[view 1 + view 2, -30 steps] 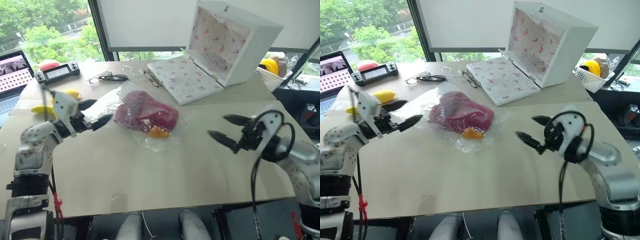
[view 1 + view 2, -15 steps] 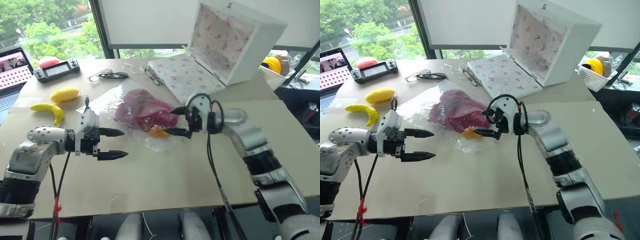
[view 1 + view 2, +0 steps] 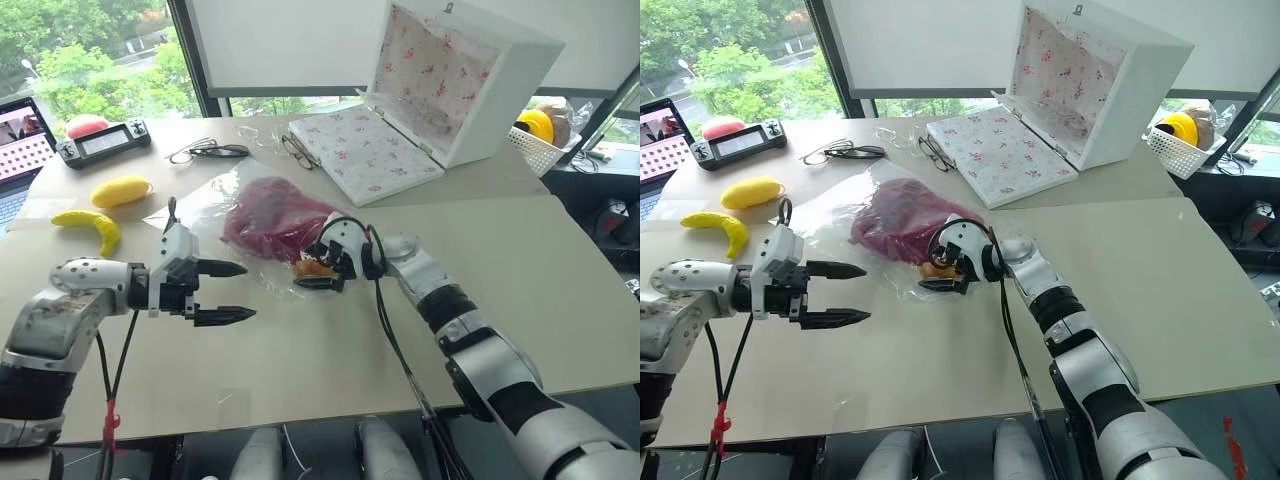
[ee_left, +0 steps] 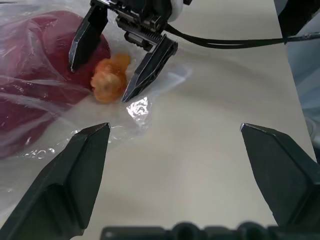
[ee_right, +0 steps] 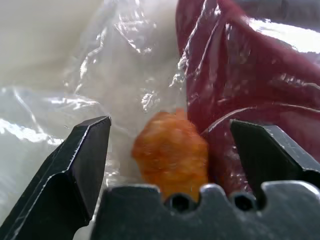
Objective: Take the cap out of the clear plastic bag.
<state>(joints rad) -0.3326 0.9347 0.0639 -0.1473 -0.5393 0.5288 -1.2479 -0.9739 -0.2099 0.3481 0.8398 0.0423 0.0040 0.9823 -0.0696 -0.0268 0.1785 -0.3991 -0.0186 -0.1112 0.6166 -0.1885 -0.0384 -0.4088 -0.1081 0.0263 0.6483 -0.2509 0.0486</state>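
Dark red soft fabric cap is lying inside the clear wrinkly plastic bag mid-table, left of the white floral-lined box. Right gripper is straddling the small orange toy at the bag's near edge, jaws wide, gripping nothing; better aiming for film, not toy. Left gripper is hovering nearby, fully spread, empty.

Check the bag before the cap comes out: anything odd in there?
Yes. A small orange toy lies inside the bag beside the cap. The right gripper has its open fingers either side of the toy, not the cap.
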